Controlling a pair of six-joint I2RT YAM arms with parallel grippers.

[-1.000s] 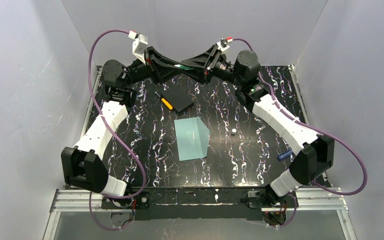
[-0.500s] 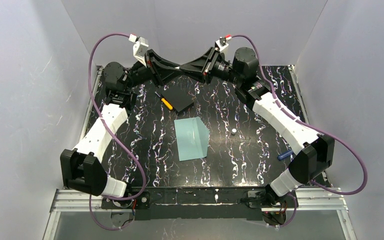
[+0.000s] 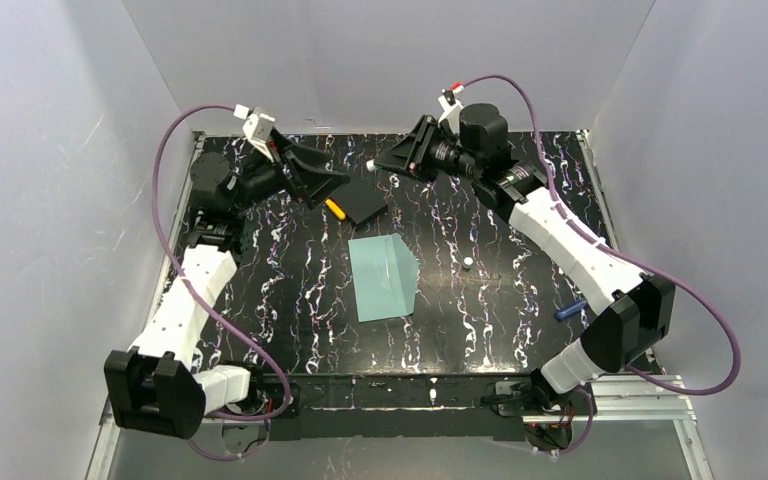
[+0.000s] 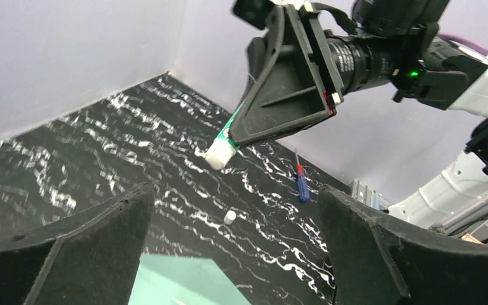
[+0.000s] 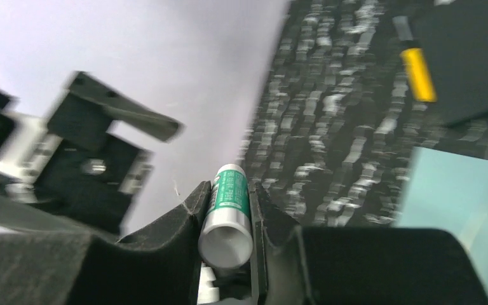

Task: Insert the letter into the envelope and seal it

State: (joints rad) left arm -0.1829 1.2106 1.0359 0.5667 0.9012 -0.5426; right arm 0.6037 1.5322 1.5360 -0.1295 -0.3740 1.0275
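The pale teal envelope (image 3: 385, 278) lies flat in the middle of the table; one corner of it shows in the left wrist view (image 4: 178, 283) and an edge in the right wrist view (image 5: 457, 190). The letter is out of view. My right gripper (image 3: 378, 165) hangs above the back of the table, shut on a green and white glue stick (image 5: 229, 203). The stick's white end (image 4: 219, 155) pokes out past the fingers. My left gripper (image 3: 328, 188) is open and holds nothing. It sits to the left of the right gripper, apart from it.
A black square pad (image 3: 368, 200) lies at the back, with a yellow-handled screwdriver (image 3: 335, 208) at its left edge. A small white cap (image 3: 468, 263) sits to the right of the envelope. A blue screwdriver (image 3: 570, 310) lies near the right arm. Walls close in three sides.
The two grippers were together at the back middle. The left one has opened, let go and drawn back to the left. The right one keeps the glue stick.
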